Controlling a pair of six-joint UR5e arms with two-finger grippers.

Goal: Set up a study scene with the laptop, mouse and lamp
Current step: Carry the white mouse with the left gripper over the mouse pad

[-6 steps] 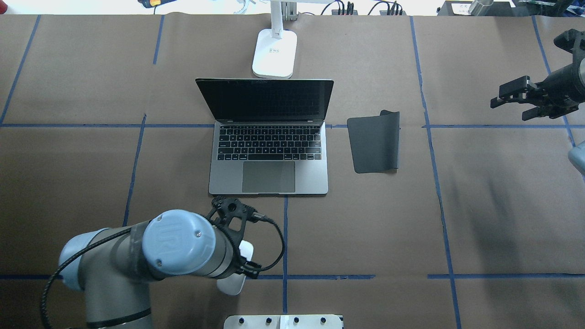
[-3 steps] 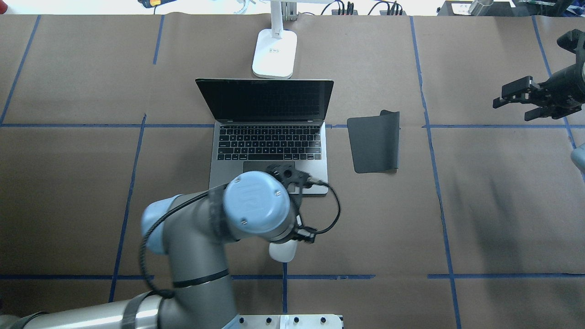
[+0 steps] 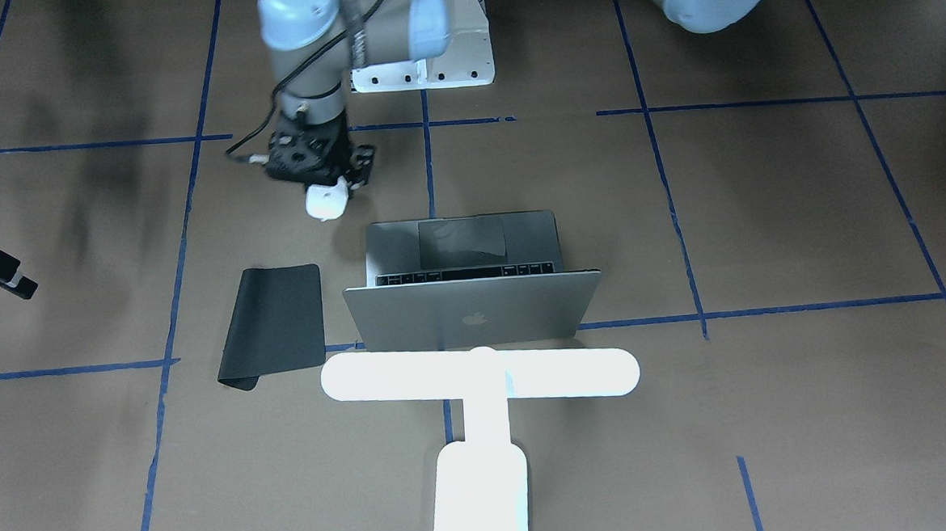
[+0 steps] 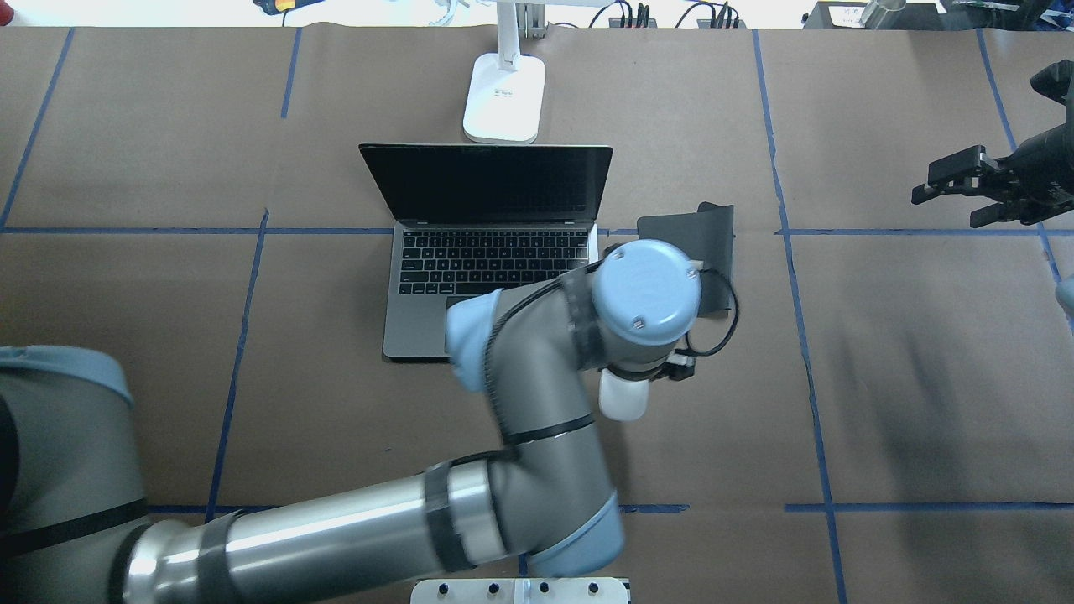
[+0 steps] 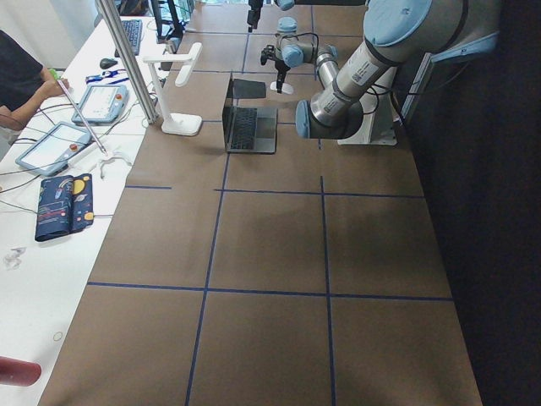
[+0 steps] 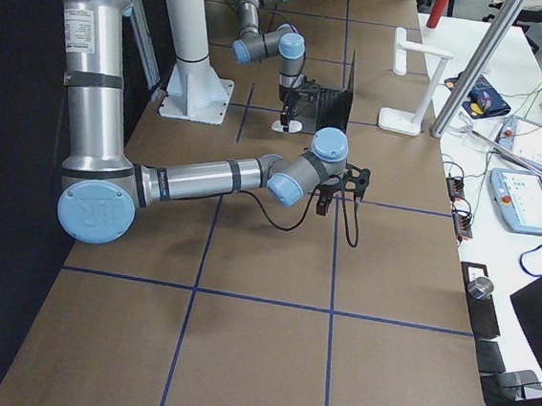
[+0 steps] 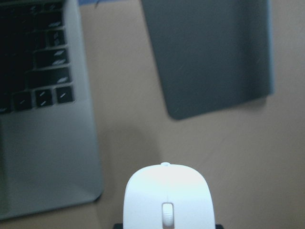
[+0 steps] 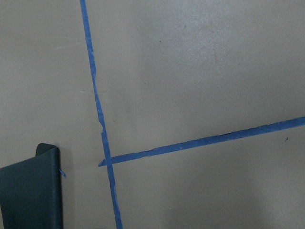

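Observation:
My left gripper (image 3: 321, 184) is shut on the white mouse (image 3: 326, 202) and holds it just over the table. The mouse also shows in the overhead view (image 4: 623, 403) and in the left wrist view (image 7: 167, 198). It hangs beside the front right corner of the open grey laptop (image 4: 491, 252), short of the black mouse pad (image 4: 715, 243). The glowing white lamp (image 3: 479, 376) stands behind the laptop lid (image 3: 473, 310). My right gripper (image 4: 944, 210) is open and empty, far to the right.
The white bolted pedestal (image 4: 520, 591) sits at the table's near edge. Blue tape lines (image 4: 805, 352) cross the brown table cover. The pad's right edge (image 8: 47, 157) is curled up. A side bench with tablets (image 5: 51, 148) and a metal pole (image 5: 127, 59) stand beyond the lamp.
My left arm has carried the mouse from the table's near edge to the right and away from me, toward the mouse pad. My right gripper has drifted slightly right.

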